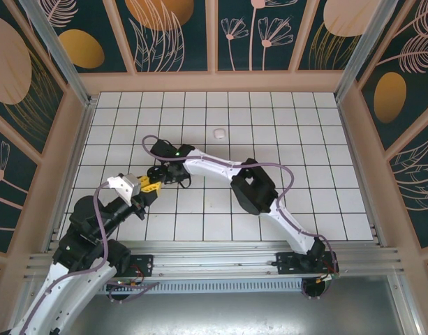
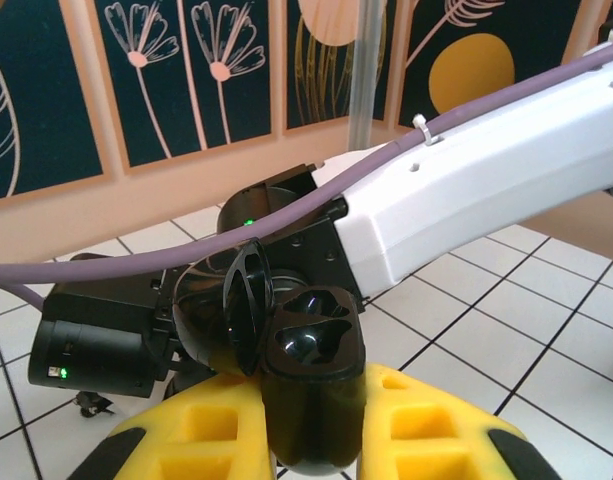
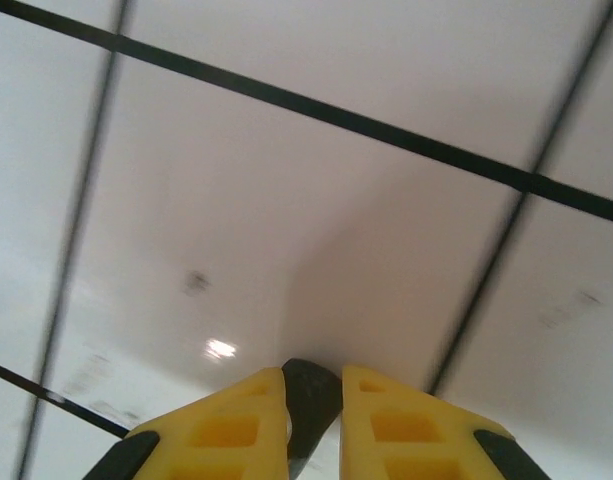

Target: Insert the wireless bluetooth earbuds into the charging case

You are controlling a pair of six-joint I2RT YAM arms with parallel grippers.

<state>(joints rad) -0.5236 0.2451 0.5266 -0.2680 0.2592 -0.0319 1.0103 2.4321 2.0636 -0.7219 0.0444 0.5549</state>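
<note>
My left gripper (image 2: 311, 382) is shut on the black charging case (image 2: 316, 340), which stands upright between the yellow fingers. The case's lid (image 2: 248, 305) hangs open to the left, and its two sockets are empty. My right gripper (image 3: 313, 375) is shut on a small black earbud (image 3: 311, 395) just above the white tiles. In the top view the left gripper (image 1: 149, 185) and the right gripper (image 1: 160, 173) sit close together at the centre-left of the floor. A small white rounded-square piece (image 1: 218, 132) lies alone on a tile farther back.
The right arm's white forearm (image 2: 486, 170) and purple cable (image 2: 136, 262) cross just behind the case. Its elbow (image 1: 252, 185) is over the middle tiles. Wooden walls (image 1: 214, 82) ring the tiled floor (image 1: 304, 160).
</note>
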